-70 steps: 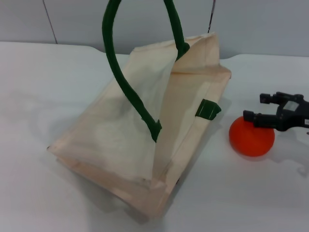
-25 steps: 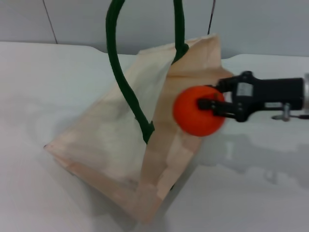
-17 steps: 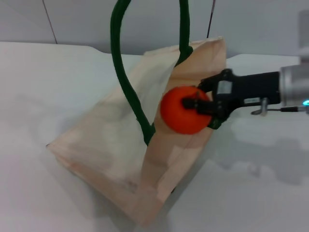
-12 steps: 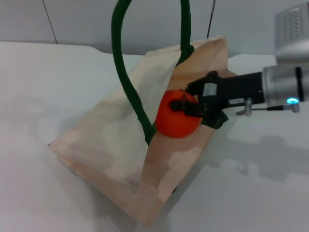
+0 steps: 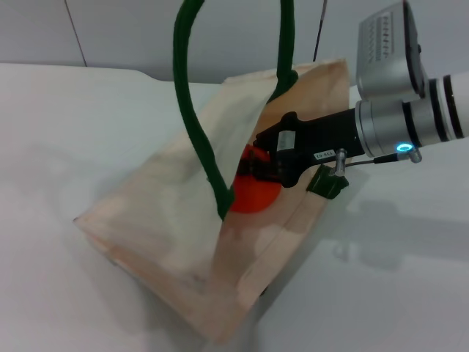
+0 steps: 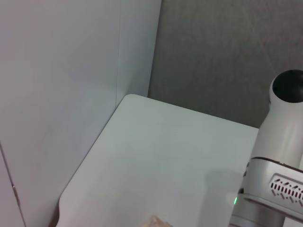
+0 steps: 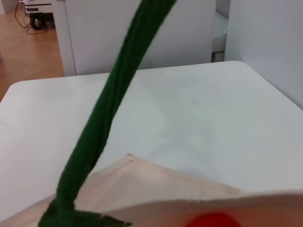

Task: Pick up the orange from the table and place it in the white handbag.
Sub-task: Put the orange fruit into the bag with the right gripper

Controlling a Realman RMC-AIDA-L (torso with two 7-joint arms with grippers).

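Note:
The white handbag (image 5: 165, 213) stands tilted on the white table (image 5: 410, 286), its mouth open toward the right. Its dark green handles (image 5: 192, 110) rise out of the top of the head view. My right gripper (image 5: 260, 169) reaches in from the right and is shut on the orange (image 5: 253, 196), which sits inside the bag's mouth, partly hidden by the near handle and the black fingers. The right wrist view shows a handle (image 7: 102, 123), the bag's rim (image 7: 189, 182) and a sliver of the orange (image 7: 213, 221). My left gripper is out of view.
The bag's small green tab (image 5: 327, 182) hangs just under my right wrist. The left wrist view shows the table's far corner (image 6: 156, 156), a wall and part of my right arm (image 6: 277, 179). Bare tabletop lies left of and in front of the bag.
My right gripper has carried the orange leftward from beside the bag into its open mouth. The arm reaches further over the table. The bag has shifted slightly.

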